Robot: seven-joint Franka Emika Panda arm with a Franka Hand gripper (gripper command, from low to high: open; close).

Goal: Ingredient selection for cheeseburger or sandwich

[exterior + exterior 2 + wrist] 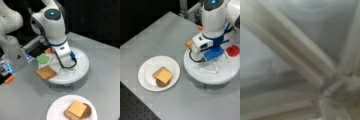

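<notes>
Yellow cheese square (77, 108) is stacked corner-on over toast (71, 115) and dark patty (87, 111) on the small white plate (53, 110). Another toast square (46, 72) overhangs the round white tray (80, 71), where the gripper (207, 65) is lowered; its jaws cannot be judged.

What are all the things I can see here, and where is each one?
Small plate: 1, white, front-view bottom.
Cheese square: 1, yellow, top of the stack on the small plate.
Toast under the cheese: 1, tan.
Patty: 1, dark brown, under the cheese.
Round tray: 1, white, with dividers, mid-table.
Second toast: 1, tan, at the tray's edge.
Green piece: 1, on the tray.
Red piece: 1, on the tray.
Table: 1, grey.
Arm: 1, white, over the tray.
End effector: hidden behind the arm, down over the tray.
</notes>
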